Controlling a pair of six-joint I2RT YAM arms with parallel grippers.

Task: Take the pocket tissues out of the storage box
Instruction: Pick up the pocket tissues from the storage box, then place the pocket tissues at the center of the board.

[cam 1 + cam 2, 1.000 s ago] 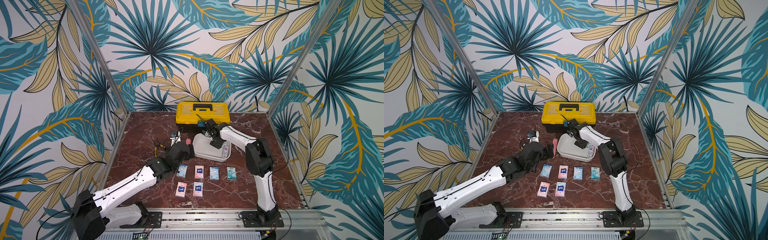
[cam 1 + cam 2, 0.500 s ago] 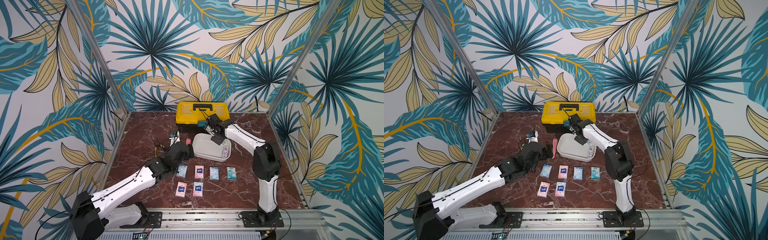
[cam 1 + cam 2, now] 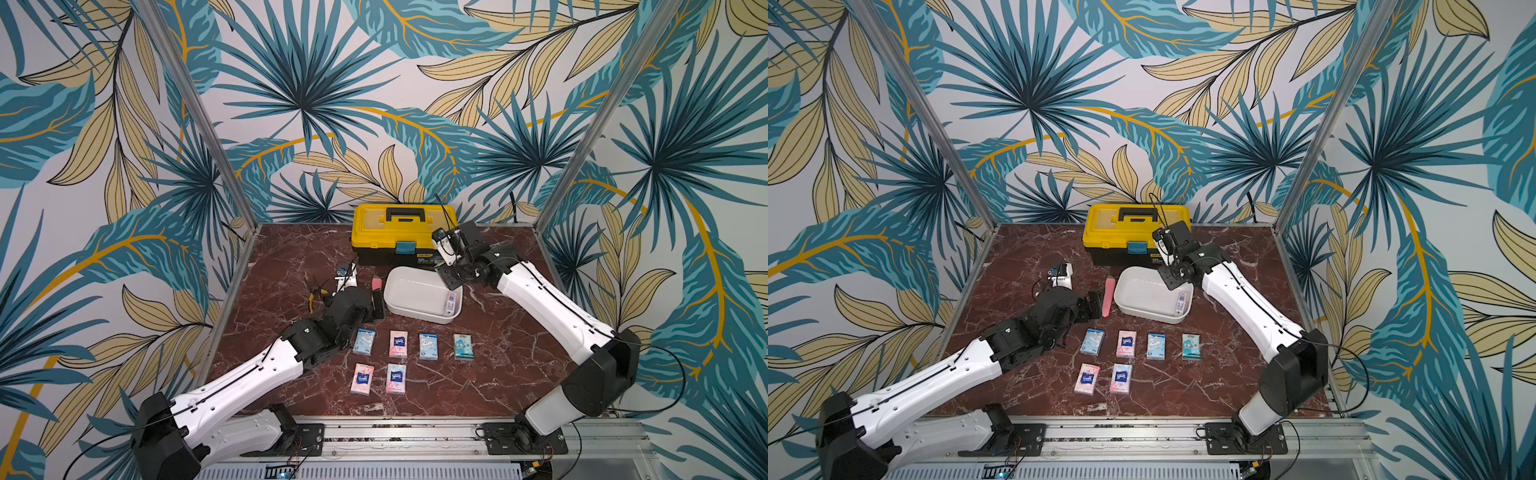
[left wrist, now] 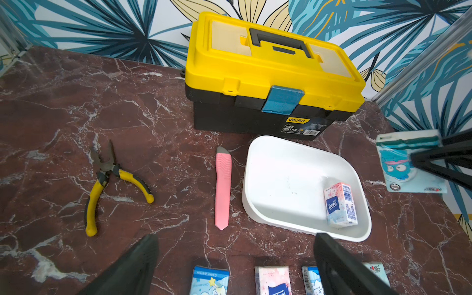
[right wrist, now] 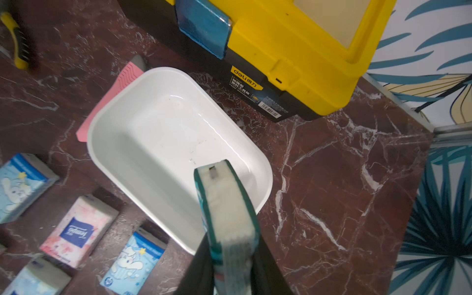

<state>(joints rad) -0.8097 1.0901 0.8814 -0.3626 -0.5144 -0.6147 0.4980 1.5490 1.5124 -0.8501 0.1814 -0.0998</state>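
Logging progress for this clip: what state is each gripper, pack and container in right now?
right gripper: shut on teal pack, in the air over the storage box.
left gripper: open, empty.
pink pack: lying inside the storage box.
six packs: laid on the table in two rows.
toolbox: lid shut, latch down.
pliers: lying flat, handles apart.

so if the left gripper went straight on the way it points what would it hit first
Probably the pink utility knife, lying just ahead of the left gripper; height is unclear.
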